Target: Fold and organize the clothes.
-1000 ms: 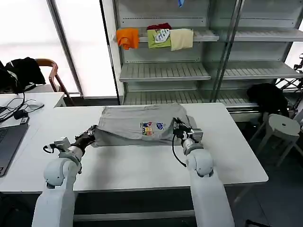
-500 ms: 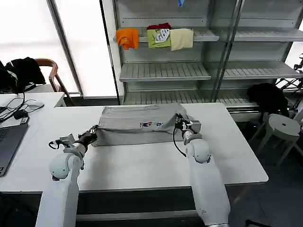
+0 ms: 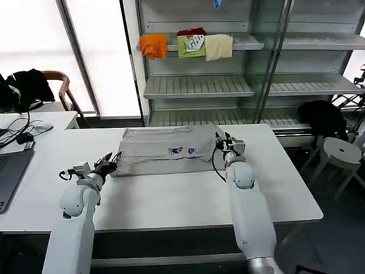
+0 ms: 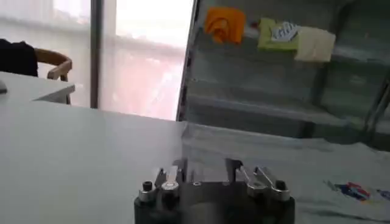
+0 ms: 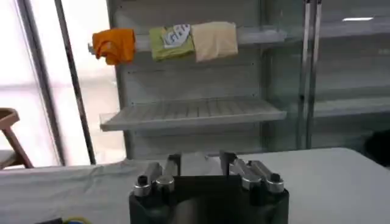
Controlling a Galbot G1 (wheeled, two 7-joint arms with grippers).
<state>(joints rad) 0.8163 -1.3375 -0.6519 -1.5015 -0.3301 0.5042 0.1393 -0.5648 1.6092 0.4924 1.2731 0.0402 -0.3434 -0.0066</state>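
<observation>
Grey T-shirt [image 3: 168, 150] is lying folded across the worktop's [image 3: 171, 200] far middle, with the left gripper [image 3: 108, 161] sitting spread at its left edge. At its right edge, the right gripper [image 3: 224, 139] is resting spread too. Before creasing again, both should be pinching matching corners and moving evenly, keeping the hems aligned.

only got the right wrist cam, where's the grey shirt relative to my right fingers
Observer: The grey T-shirt lies folded into a flat band on the white table. The right gripper is at its right end, fingers open with nothing between them.
Operator: and the left arm
Observer: The left gripper is at the shirt's left end, low over the table, fingers open too.
Operator: print side up?
Observer: Yes, the small multicoloured print faces up, slightly right of the shirt's middle.
</observation>
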